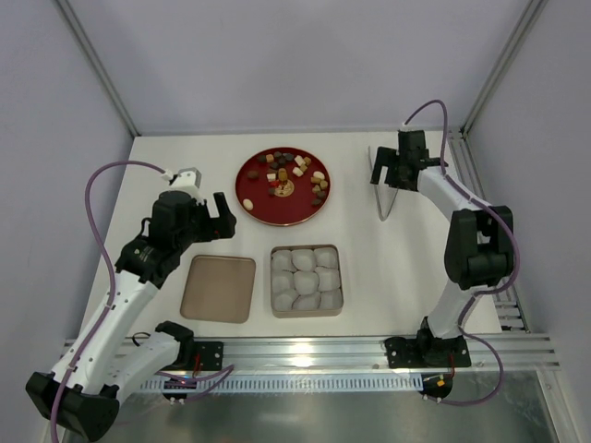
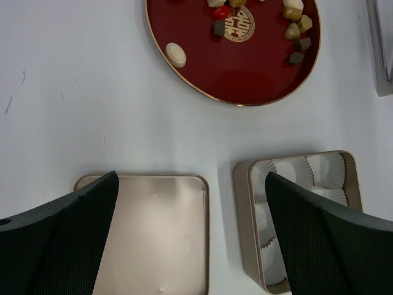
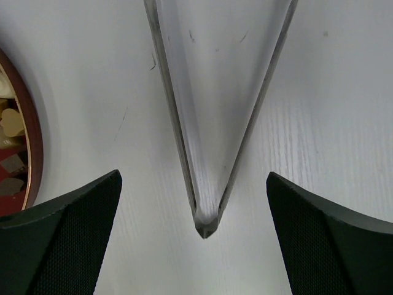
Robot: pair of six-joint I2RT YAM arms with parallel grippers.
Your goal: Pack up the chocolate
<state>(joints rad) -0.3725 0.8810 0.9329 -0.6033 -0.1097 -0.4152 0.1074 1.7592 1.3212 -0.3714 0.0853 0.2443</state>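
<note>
- A white table (image 1: 185, 166) is enclosed by pale walls (image 1: 305, 55), with a metal rail (image 1: 305, 349) along its near edge.
- A round red plate (image 1: 277, 210) with a gold emblem (image 2: 238, 26) at its centre is set at the middle of the far side.
- The chocolate (image 1: 294, 171) is all seen on that plate, scattered mostly over its far half: small brown, tan and cream pieces, round, oval or cubed.
- One round cream piece (image 2: 175, 54) is seen alone near the plate's left rim.
- A square tin (image 1: 271, 281) is placed near of the plate; nine pale paper cups (image 1: 306, 280) are held in it, three by three.
- Its flat lid (image 1: 218, 288) is laid just beside it, to the left.
- Metal tongs (image 1: 385, 189) are laid right of the plate, the joined end nearest.
- The left gripper (image 2: 191, 181) is held above lid and tin, jaws wide apart, nothing between them.
- The right gripper (image 3: 193, 178) is held over the tongs, jaws likewise spread, the tongs not touched.
</note>
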